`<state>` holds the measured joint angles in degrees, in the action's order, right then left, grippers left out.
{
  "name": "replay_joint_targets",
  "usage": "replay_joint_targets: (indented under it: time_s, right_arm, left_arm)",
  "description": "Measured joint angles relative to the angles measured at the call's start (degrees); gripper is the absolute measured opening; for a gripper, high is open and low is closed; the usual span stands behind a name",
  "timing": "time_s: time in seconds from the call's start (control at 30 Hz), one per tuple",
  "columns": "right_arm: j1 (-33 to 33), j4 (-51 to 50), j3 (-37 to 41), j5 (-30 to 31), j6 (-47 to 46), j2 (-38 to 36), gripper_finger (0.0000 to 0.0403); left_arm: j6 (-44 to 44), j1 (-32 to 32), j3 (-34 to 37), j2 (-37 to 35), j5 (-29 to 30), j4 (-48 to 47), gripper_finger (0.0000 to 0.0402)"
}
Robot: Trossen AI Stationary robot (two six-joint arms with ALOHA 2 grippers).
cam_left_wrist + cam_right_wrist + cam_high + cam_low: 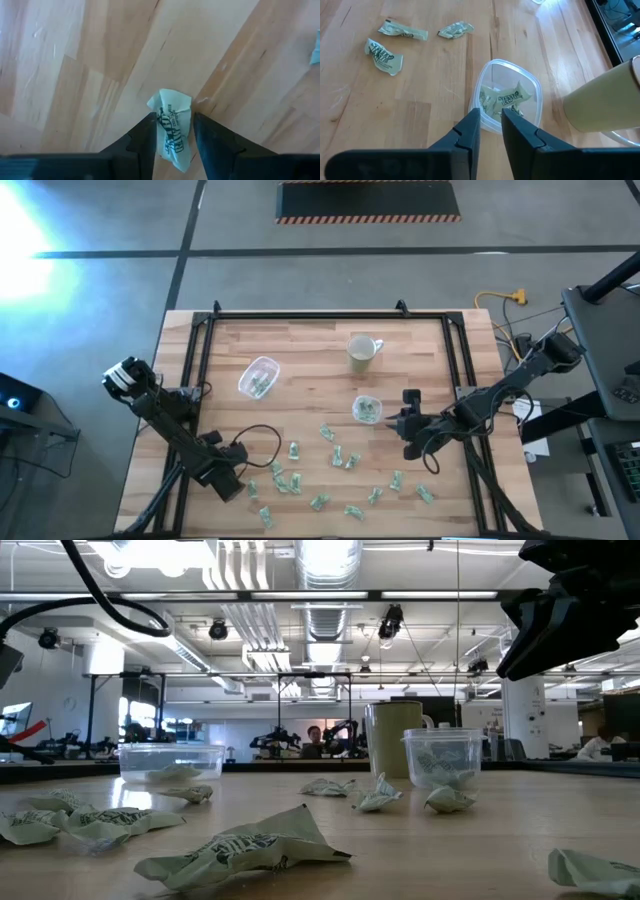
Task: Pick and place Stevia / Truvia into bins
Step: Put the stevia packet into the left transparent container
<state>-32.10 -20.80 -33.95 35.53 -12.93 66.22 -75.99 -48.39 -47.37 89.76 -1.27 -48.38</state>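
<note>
The Stevia / Truvia packets (322, 468) lay scattered over the near half of the wooden tabletop (300, 350), most of them between the two arms. The high view showed this spread; the low view showed only the nearest crumpled packets (245, 850) in detail.

Two bins stood on the tabletop. The wider bin (258, 377) sat left of centre with packets inside. The smaller bin (367, 409) sat right of centre, near the pale mug (362, 353). The low view confirmed both bins upright, with the mug just behind the smaller bin (441, 760).

The left tool (172, 132) was near the front-left corner of the tabletop. Only the left wrist view showed its state: one packet (172, 127) lay between the two fingers (145, 137), which stood narrowly apart on either side of it. Contact could not be confirmed.

The right tool (490, 120) hovered just beside the smaller bin (507, 100). The right wrist view showed its fingers narrow, with a small empty gap, above the bin rim. Several packets lay inside this bin. The high view placed this tool (409, 423) to the right of the bin.
</note>
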Motion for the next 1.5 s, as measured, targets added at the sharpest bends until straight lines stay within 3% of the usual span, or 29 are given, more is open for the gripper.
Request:
replay_joint_targets:
  time_s: [0.23, 0.37, 0.6, 1.07, 1.27, 1.5]
  right_arm:
    - [0.0, 0.0, 0.0, 0.0, 0.0, 0.0, 0.0072]
    - [0.0, 0.0, 0.0, 0.0, 0.0, 0.0, 0.0072]
    - [0.0, 0.1, 0.0, 0.1, 0.0, 0.0, 0.0069]
    - [0.0, 0.3, 0.0, 0.2, -0.2, 0.0, 0.0067]
    - [0.0, 0.3, 0.0, 0.2, -0.1, 0.0, 0.0063]
    - [0.0, 0.4, 0.1, 0.1, -0.1, 0.0, 0.0063]
  left_arm:
    - [2.4, -0.1, 0.0, 0.0, -0.2, 0.1, 0.0012]
    - [5.0, -0.1, 0.1, -0.1, 2.2, -0.6, 0.001]
    - [10.6, 1.1, 0.0, -1.5, 15.4, -5.8, 0.0002]
    - [18.7, 9.2, -0.1, -4.5, 53.2, -13.0, 0.0001]
    - [21.4, 16.1, 0.1, -4.5, 59.2, -12.8, 0.0001]
    - [22.9, 26.4, 1.0, -4.5, 60.3, -12.2, 0.0001]
